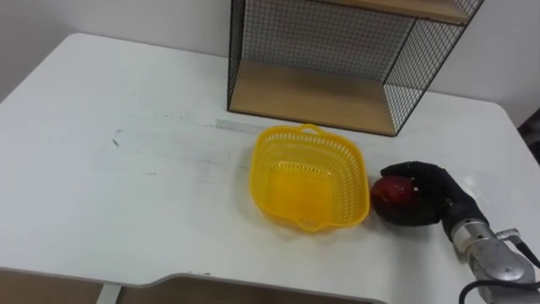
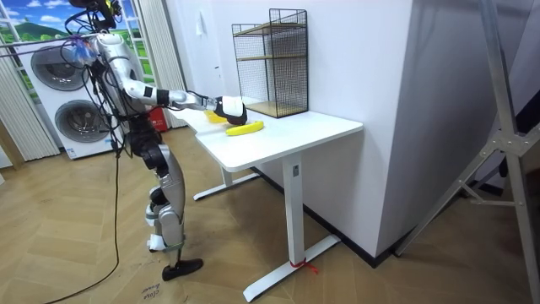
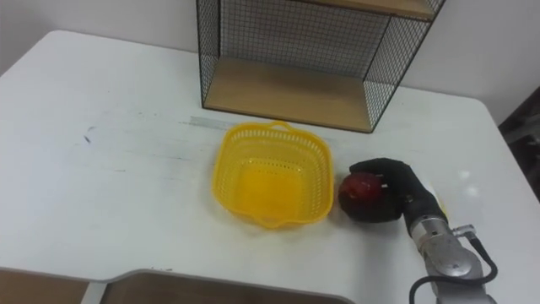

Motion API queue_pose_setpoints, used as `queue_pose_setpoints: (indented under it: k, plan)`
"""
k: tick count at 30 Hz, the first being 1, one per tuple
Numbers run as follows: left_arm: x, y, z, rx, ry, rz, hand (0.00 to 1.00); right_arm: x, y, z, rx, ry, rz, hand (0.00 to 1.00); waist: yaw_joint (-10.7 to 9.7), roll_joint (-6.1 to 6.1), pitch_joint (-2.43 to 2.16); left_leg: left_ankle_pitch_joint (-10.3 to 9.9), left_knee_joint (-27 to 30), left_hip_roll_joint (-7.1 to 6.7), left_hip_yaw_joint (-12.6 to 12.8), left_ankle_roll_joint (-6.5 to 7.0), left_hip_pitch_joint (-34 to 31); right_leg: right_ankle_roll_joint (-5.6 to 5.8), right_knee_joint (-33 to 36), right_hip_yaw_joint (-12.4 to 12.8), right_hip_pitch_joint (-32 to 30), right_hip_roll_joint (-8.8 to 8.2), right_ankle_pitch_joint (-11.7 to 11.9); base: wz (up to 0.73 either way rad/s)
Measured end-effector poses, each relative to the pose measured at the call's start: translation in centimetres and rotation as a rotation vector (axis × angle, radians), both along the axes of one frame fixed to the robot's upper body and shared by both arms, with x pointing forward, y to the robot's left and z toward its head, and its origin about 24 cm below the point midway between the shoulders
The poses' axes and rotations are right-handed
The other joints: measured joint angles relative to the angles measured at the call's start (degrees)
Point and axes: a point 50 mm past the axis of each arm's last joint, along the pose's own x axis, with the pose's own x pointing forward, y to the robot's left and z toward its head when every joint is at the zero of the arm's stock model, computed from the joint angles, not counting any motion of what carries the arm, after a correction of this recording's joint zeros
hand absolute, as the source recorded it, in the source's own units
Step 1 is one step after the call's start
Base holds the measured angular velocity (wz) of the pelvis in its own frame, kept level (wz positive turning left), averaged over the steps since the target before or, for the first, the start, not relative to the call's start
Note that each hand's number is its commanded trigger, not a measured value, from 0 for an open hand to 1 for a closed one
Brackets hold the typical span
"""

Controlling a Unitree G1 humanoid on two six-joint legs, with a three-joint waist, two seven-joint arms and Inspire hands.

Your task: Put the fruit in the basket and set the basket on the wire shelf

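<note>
- Your right robot hand (image 1: 432,201) is curled round the red fruit (image 1: 393,192), with its fingers wrapped over it, so it is holding rather than spread.
- The fruit sits low at the counter (image 1: 126,169), just beside the right wall of the yellow basket (image 1: 297,192). You cannot tell whether it is lifted clear of the surface.
- Expect the fruit to be round, firm and smooth-skinned, with modest weight. It may roll or slip in a loose hold, so keep the wrap round its widest part, and don't squeeze hard enough to bruise it.
- The basket looks like thin perforated plastic, light and a little flexible, and it has nothing in it. It will likely skid if nudged, so lower the fruit in rather than dropping it.
- For the carry, take the basket by a rim tab or a side wall. The wire shelf (image 1: 312,97) stands just behind it.
</note>
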Motion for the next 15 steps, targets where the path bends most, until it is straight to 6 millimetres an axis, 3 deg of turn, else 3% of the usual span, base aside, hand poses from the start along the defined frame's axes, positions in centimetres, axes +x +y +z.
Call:
queue_pose_setpoints:
  k: [11, 15]
  plan:
    - [0.23, 0.05, 0.05, 0.005, -0.003, 0.001, 0.00, 0.02, -0.05, 0.06, -0.003, -0.010, -0.009, 1.00, -0.1, 0.45, -0.16, 0.0, -0.1, 0.01, -0.1, -0.02, 0.0, -0.01, 0.0, 0.0, 0.0, 0.07, 0.0, 0.00]
    - [0.06, -0.06, 0.01, 0.002, 0.000, 0.003, 0.00, -0.14, -0.13, 0.21, 0.027, -0.030, -0.040, 1.00, -0.2, 1.32, -0.14, 0.0, -0.2, 0.00, 0.0, -0.02, 0.6, -0.01, -0.1, 0.2, 0.6, 0.07, 0.0, 0.00]
